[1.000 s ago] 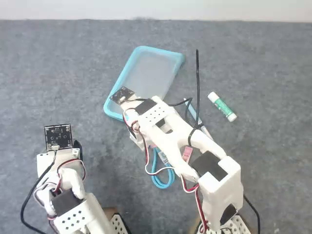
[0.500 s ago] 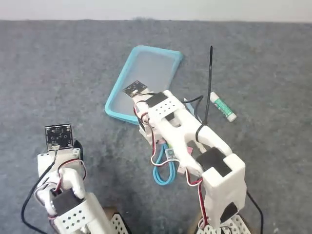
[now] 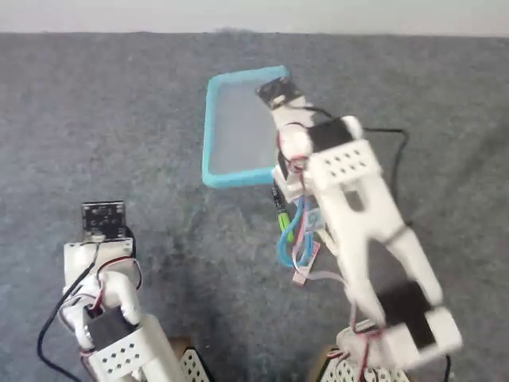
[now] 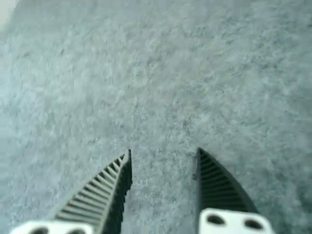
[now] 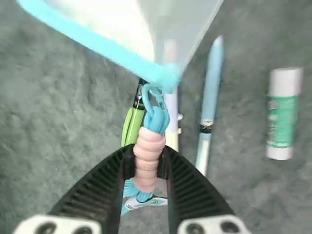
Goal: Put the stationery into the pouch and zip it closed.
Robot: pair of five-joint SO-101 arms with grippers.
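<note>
The pouch (image 3: 238, 127) is translucent with a teal edge and lies at the far middle of the grey carpet. Its corner (image 5: 163, 78) hangs lifted over the pens. My right gripper (image 5: 146, 151) is shut on the pink ribbed charm (image 5: 146, 165) of the pouch's blue zip cord (image 5: 155, 117). Under it lie a green pen (image 5: 130, 127), a white pen (image 5: 170, 109), a blue pen (image 5: 210, 92) and a green-and-white glue stick (image 5: 282, 113). The right arm (image 3: 350, 183) covers most of these from above; the green pen (image 3: 282, 216) peeks out. My left gripper (image 4: 163, 153) is open over bare carpet.
The left arm (image 3: 99, 263) sits folded at the near left corner. Grey carpet (image 3: 103, 111) stretches to the left of and beyond the pouch. The blue cord loops (image 3: 288, 239) hang beside the right arm.
The right arm has swung away and to the right with the charm in its grip. The pouch turned and slid farther off. The arm now covers the glue stick from above.
</note>
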